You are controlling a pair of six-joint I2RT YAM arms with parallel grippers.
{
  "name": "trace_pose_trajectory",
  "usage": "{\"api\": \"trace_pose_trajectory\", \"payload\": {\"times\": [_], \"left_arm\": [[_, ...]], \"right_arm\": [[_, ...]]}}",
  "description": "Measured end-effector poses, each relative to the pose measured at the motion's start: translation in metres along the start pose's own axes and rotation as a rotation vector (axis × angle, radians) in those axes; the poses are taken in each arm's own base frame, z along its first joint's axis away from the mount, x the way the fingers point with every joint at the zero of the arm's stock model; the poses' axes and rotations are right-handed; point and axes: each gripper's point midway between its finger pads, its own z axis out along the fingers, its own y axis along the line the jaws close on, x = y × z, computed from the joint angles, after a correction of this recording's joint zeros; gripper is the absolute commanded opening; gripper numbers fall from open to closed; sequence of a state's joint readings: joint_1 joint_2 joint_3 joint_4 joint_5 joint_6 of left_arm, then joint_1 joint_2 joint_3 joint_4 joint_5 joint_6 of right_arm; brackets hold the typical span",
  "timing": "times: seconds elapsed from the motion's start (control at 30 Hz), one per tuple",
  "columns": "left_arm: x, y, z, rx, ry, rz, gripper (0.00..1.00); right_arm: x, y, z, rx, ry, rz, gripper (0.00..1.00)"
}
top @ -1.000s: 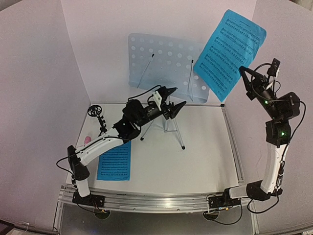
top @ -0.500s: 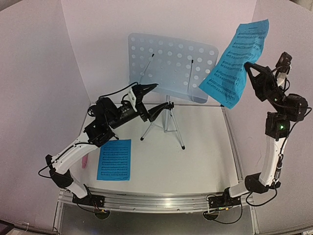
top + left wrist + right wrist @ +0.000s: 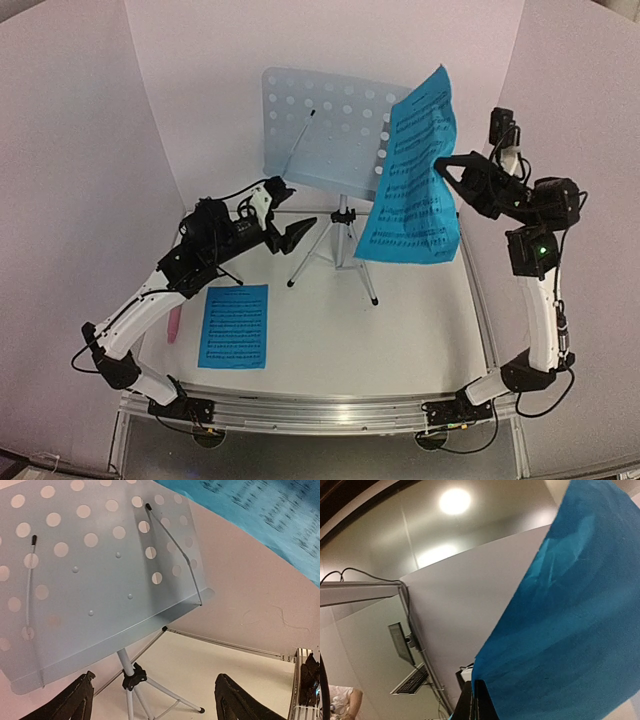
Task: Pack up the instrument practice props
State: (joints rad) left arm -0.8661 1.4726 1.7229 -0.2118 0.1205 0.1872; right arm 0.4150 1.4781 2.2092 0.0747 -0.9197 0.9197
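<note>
Holding blue music sheet (image 3: 410, 185) aloft in clenched right gripper (image 3: 443, 163), just before stand desk (image 3: 320, 125); pinch seemingly edge-only. Left gripper (image 3: 292, 207) spread wide, empty, near it. Risk: limp paper slipping or snagging desk wire (image 3: 301, 141) if swung. Flat on table (image 3: 400, 330): other sheet (image 3: 235, 325).

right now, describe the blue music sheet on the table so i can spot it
Start at the silver-tripod stand with the perforated pale-blue desk at the back. Come forward and left to the blue music sheet lying flat beside the pink microphone. The other sheet hangs in the air, pinched by the right claw.
</note>
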Motion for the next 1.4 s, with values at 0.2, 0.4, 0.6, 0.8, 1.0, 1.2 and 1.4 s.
{"api": "trace_pose_trajectory", "payload": {"times": [0.2, 0.4, 0.6, 0.8, 1.0, 1.2, 1.4], "left_arm": [[0.004, 0.043, -0.048, -0.091, 0.033, -0.142, 0.92], [0.029, 0.079, -0.108, -0.173, 0.064, -0.373, 1.0], [0.062, 0.065, -0.153, -0.075, 0.067, -0.679, 1.0], [0.074, 0.038, -0.166, 0.09, 0.024, -0.852, 1.0], [0.069, 0.038, -0.153, 0.19, -0.019, -0.949, 1.0], [0.061, 0.042, -0.14, 0.241, -0.063, -0.988, 1.0], [0.059, 0.035, -0.129, 0.283, -0.067, -1.02, 0.86]], "right_arm": [[0.029, 0.006, 0.028, -0.084, 0.045, 0.017, 0.0], [0.077, -0.012, 0.081, -0.178, 0.124, 0.082, 0.0], [0.136, -0.053, 0.118, -0.153, 0.212, 0.165, 0.0], [0.149, -0.06, 0.134, -0.169, 0.223, 0.155, 0.0], [0.157, -0.068, 0.146, -0.184, 0.225, 0.156, 0.0], [0.167, -0.079, 0.154, -0.183, 0.233, 0.165, 0.0], [0.174, -0.088, 0.16, -0.187, 0.234, 0.182, 0.0]]}}
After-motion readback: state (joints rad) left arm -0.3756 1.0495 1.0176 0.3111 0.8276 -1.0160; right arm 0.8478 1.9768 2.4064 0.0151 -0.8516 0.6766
